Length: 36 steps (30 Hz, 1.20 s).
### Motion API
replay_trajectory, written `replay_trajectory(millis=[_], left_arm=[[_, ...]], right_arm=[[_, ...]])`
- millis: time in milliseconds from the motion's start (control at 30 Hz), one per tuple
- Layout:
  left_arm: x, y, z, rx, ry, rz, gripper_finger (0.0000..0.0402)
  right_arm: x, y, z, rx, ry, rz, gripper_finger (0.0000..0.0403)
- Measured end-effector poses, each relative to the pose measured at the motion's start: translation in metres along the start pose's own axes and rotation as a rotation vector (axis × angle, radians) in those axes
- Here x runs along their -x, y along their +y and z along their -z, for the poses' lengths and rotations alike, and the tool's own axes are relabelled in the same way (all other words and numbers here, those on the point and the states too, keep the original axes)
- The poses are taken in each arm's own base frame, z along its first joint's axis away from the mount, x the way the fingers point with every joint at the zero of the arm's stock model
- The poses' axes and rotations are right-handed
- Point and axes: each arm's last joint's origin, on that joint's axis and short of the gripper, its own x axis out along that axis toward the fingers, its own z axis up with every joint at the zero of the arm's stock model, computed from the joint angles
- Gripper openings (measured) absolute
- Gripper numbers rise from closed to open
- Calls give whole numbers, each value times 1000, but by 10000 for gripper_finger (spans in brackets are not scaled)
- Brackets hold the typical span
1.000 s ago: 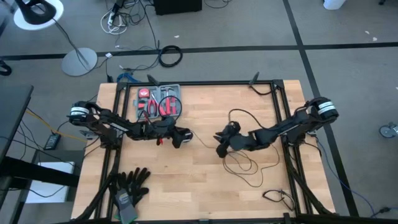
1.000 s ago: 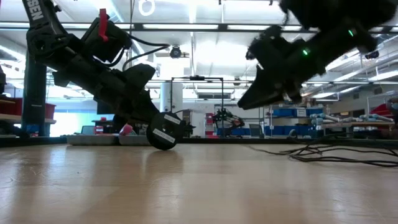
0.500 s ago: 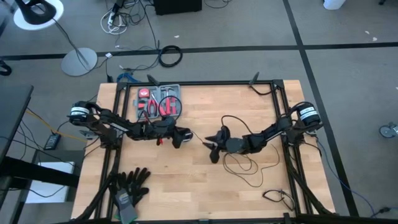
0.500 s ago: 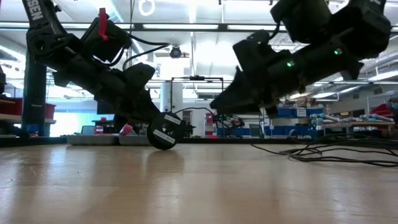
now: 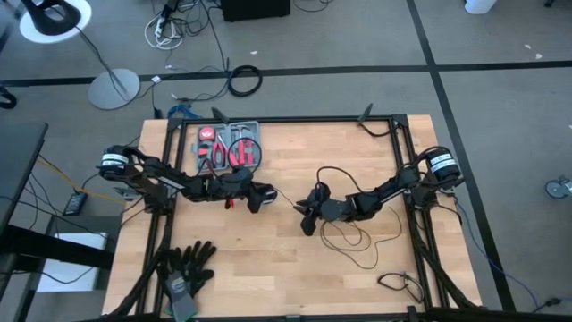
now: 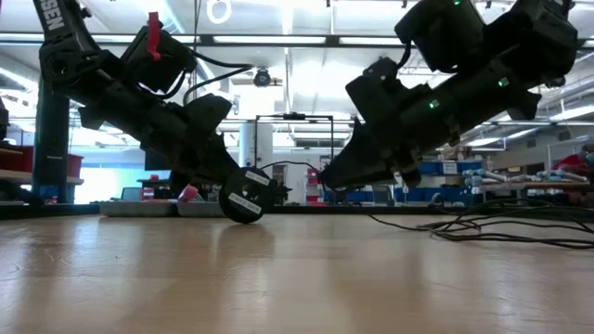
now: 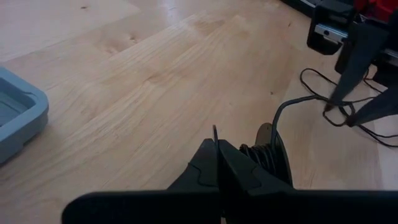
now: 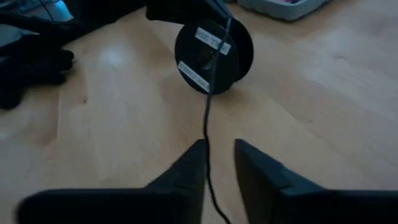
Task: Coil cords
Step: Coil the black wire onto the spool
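The cords are one thin black wire. Its loose loops [image 5: 357, 234] lie on the right half of the table, and it ends at a round black puck [image 6: 245, 195] with turns wound on it [image 7: 255, 154]. My left gripper [image 5: 256, 195] is shut at the puck, left of the table's middle. My right gripper [image 8: 219, 149] stands open just right of the puck, slanting down. The wire [image 8: 207, 121] runs from the puck between its fingers, close along one finger's inner face. I cannot tell whether it touches. My left gripper is shut on the puck, slanting down from the table's left. A thin edge [image 7: 214, 134] sticks out between its fingertips; the fingers hide the rest of the hold. The puck stands on edge, low over the table or on it, with the wire leading off [image 7: 292, 102] toward my right gripper.
A grey tool tray [image 5: 230, 146] with red-handled tools sits at the far edge. Black gloves [image 5: 188, 266] lie near the front left corner. A pair of safety glasses lies at the front right. Dark frame rails [image 5: 420, 224] run along the table's sides.
My right gripper has gone toward the table's left and sunk, closing in on the puck. The wire now runs between its fingers. My left gripper and the puck have stayed put.
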Motion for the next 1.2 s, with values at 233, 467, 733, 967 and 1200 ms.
replay_trajectory(millis=[233,467,733,967,1200], left_arm=[[0,-1,-2,10,-24,17,0],[1,-8,-11,39,-94,124,0],[3,-13,-20,86,-181,175,0],[3,-14,-23,120,-208,170,0],[1,-9,-16,118,-149,77,0]], right_arm=[[1,-1,2,-7,-5,36,3],[-2,-9,4,-62,43,85,1],[-5,1,0,-100,57,68,1],[-59,28,-3,7,114,-1,0],[-87,45,-35,153,105,-104,0]])
